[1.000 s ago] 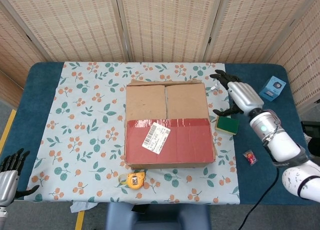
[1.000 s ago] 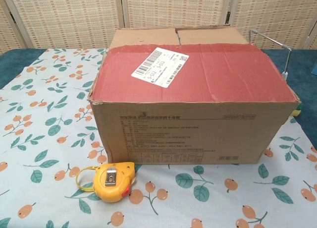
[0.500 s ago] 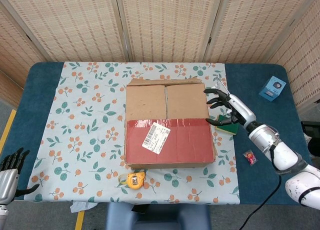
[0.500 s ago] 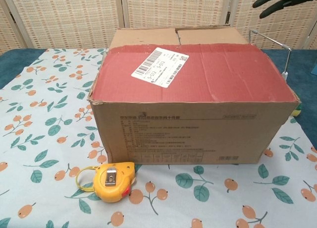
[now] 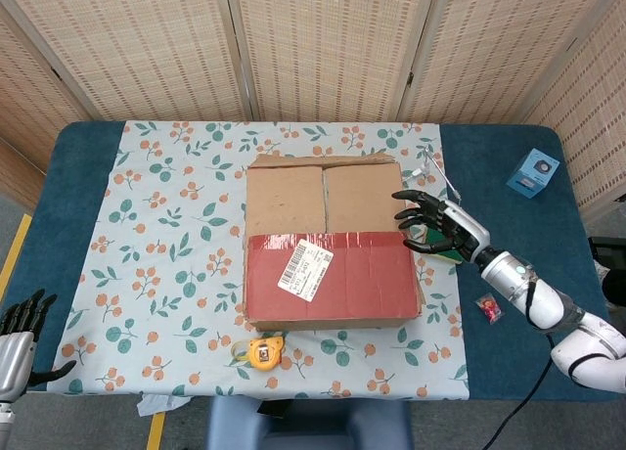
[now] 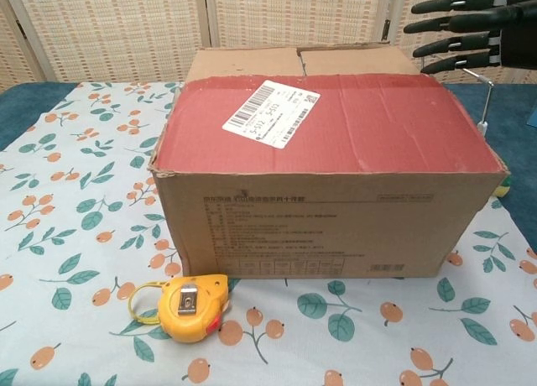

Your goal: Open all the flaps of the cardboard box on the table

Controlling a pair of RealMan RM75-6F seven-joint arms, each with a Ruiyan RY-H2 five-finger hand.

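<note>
The cardboard box [image 5: 331,243] sits mid-table with its flaps down: a red near flap [image 5: 333,274] bearing a white label, and two brown far flaps. In the chest view the box [image 6: 327,172] fills the middle. My right hand [image 5: 433,226] hovers at the box's right edge, fingers spread and pointing left toward the flaps, holding nothing; its fingers [image 6: 457,23] show at the top right of the chest view. My left hand [image 5: 18,335] rests low at the table's near left corner, fingers apart, far from the box.
A yellow tape measure [image 5: 262,350] lies in front of the box. A green sponge [image 5: 448,247] sits under my right hand. A blue box [image 5: 533,171] and a small red item [image 5: 489,306] lie on the right. A folding screen stands behind.
My right hand moved left and nearer, from beside the box's far right corner to over its right edge. The box and left hand stayed still.
</note>
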